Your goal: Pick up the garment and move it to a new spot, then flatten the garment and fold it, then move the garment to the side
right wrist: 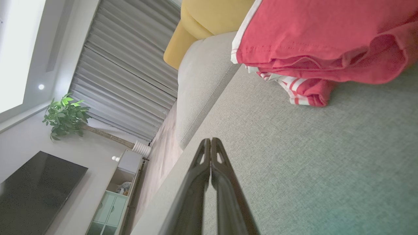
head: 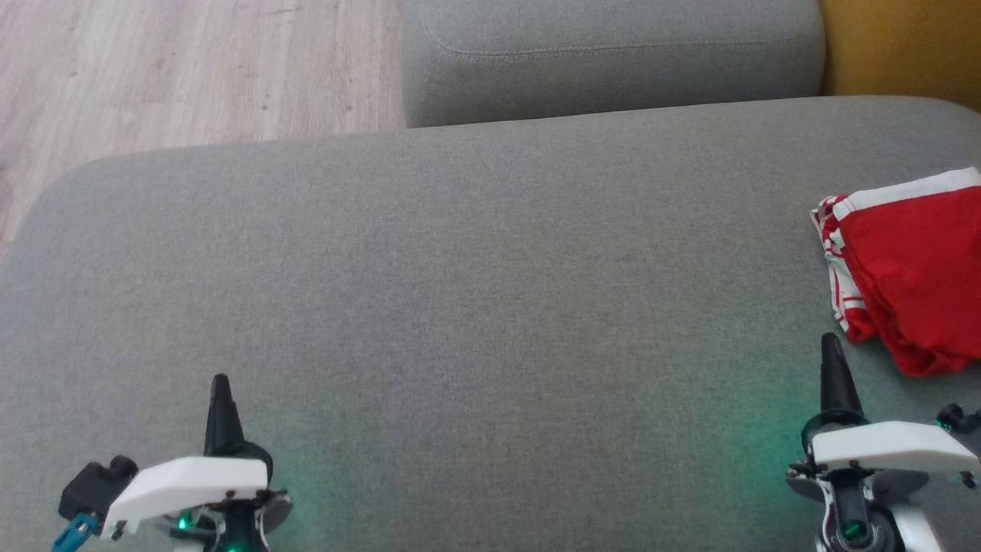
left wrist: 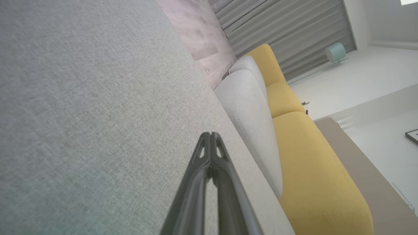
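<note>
The red garment (head: 912,276) sits way over at the right edge of the big grey cushion (head: 460,291). It's folded into a compact stack, with a white band along its top edge and a red-and-white striped bit poking out on its left side. Part of it runs off the frame, so I can't tell how far it goes. My right gripper (head: 830,343) is parked just beside the stack's lower left corner, tips pointing up the head view. On the right wrist cam its two dark fingers (right wrist: 202,169) are pressed flat together with nothing between them. The garment lies ahead and off to that view's right, with a strip of bare grey fabric between it and the tips. The left gripper (head: 220,381) is well apart from all that, at the lower left over plain cushion. Its own wrist cam shows those fingers closed tip to tip too, holding nothing. Behind the big cushion there's a second grey cushion (head: 613,61), with a yellow one (head: 904,46) to its right and pale wood floor (head: 191,69) to its left. The right wrist cam also catches grey curtains (right wrist: 124,65), a potted plant (right wrist: 65,116) and a dark TV screen (right wrist: 36,192).
</note>
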### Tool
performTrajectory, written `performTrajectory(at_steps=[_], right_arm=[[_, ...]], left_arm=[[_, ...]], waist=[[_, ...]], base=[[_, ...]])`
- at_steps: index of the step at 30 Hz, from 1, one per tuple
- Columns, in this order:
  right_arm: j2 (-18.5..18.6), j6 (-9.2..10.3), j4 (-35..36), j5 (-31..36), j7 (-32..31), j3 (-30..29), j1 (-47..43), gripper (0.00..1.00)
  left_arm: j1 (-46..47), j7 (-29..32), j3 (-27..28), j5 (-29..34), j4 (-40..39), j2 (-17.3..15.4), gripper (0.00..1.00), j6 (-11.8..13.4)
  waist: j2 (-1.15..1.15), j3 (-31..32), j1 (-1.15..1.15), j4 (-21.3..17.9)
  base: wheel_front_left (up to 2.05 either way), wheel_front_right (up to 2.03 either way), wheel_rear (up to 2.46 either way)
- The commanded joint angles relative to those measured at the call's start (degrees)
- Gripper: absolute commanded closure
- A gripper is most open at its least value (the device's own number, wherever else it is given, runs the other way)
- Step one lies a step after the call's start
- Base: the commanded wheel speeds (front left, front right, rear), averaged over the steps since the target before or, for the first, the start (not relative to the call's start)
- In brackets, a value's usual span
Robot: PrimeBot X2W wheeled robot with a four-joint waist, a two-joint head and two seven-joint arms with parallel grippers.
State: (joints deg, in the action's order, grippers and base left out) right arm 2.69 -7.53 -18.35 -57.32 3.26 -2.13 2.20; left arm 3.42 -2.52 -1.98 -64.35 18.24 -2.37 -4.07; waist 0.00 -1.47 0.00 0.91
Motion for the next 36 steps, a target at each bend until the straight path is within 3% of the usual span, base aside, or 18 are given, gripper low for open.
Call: performTrajectory(at_steps=[1, 36], right_arm=[[0.71, 0.03, 2.15, -1.59, -0.59, 0.39, 3.11, 1.00], [0.72, 0.04, 3.65, -24.51, -6.41, -2.37, 3.66, 1.00]], left_arm=[[2.60, 0.29, 1.59, -1.18, -2.05, -0.30, 1.00, -0.33], [2.73, 6.23, 6.32, -19.18, -3.49, -0.44, 1.00, -2.42]], waist=[[0.00, 0.02, 0.00, -0.02], [0.00, 0.88, 0.00, -0.62]], base=[[0.00, 0.00, 0.00], [0.00, 0.00, 0.00]])
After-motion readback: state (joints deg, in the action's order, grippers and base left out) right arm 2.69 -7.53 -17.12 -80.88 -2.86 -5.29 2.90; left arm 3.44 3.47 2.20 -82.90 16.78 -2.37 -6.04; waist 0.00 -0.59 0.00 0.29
